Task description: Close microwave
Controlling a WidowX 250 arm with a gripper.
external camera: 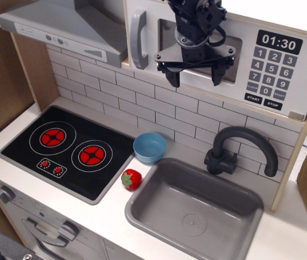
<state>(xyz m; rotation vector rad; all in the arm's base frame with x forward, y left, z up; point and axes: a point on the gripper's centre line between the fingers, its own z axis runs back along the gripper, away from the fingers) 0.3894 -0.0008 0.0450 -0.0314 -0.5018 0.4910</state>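
The white microwave hangs at the top right, with a black keypad and a clock reading 01:30. Its wide white door with a grey vertical bar handle lies nearly flush with the microwave front. My black gripper is right in front of the door's window, fingers pointing down and spread apart, open and empty. The arm hides most of the window.
A grey range hood is left of the door. Below are a black stove, a blue bowl, a red strawberry, a grey sink and a dark faucet.
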